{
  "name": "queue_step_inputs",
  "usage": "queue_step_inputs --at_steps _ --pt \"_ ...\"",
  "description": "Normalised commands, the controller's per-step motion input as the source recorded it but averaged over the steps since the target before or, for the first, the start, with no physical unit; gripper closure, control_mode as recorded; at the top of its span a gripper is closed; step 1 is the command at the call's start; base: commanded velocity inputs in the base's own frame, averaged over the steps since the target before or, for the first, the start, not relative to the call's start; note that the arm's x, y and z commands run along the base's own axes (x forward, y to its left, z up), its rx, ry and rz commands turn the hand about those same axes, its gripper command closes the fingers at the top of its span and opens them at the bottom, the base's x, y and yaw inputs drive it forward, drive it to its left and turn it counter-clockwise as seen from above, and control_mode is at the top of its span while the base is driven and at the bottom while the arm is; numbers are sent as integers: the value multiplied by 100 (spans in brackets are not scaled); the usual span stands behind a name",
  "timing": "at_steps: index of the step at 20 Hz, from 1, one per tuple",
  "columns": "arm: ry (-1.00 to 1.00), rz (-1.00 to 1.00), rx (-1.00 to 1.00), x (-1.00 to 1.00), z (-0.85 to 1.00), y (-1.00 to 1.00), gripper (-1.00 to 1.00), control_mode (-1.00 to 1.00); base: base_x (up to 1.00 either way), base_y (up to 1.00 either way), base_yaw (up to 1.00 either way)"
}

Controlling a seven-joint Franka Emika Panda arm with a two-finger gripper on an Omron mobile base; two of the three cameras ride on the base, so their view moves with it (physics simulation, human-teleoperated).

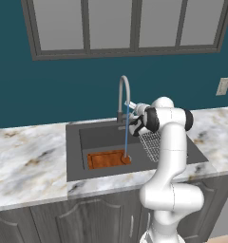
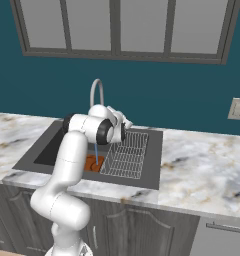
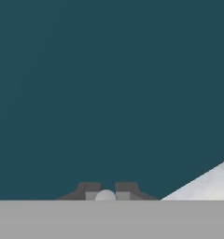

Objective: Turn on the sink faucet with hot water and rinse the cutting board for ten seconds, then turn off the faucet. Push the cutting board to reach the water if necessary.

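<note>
One thin stream of water (image 1: 126, 133) is seen striking the cutting board (image 1: 106, 159) in the sink (image 1: 74, 152), so rinsing is judged underway; the end effector (image 3: 105, 192), seemingly pinching the faucet (image 1: 122, 92) lever, must next shut it.

Flanking views of sink (image 1: 74, 142) (hand wallward)

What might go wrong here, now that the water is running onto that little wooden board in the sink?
1. The water lands on the right end of the cutting board, so most of it may stay unrinsed unless pushed.
2. The gripper sits close by the sink faucet; a stray move might knock the spout.
3. The dish rack beside the board leaves little room to reach down.
</note>
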Motion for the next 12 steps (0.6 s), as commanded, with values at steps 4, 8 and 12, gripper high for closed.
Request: queue_step_inputs --at_steps 4,8,12 --pt "0 0 0 0 0 0 100 -100 0 0 0" --pt "0 0 0 0 0 0 100 -100 0 0 0" --pt "0 0 0 0 0 0 100 -100 0 0 0"
